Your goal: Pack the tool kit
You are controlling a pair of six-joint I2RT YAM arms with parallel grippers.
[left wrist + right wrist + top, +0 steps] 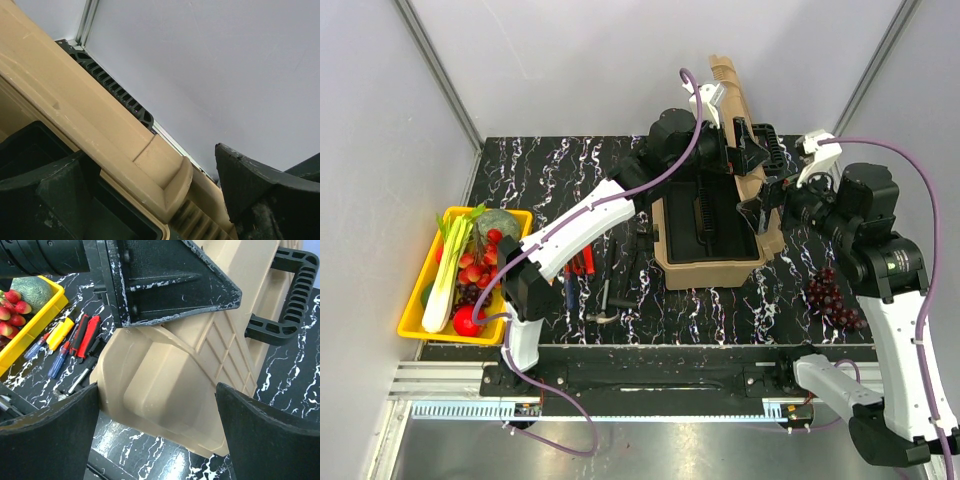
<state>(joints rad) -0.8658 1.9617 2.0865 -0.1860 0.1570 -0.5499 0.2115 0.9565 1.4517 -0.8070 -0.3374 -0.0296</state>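
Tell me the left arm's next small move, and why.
Probably close the left pincer on the raised lid rim of the large tan plastic toolbox: the rim sits between its open fingers, and steadying the upright lid seems wise while the small red- and blue-handled hand tools lie unpacked on the black marbled table.

Reaching forward, the left end effector [150, 165] and right end effector [157, 390] gape wide (neither clamped shut).
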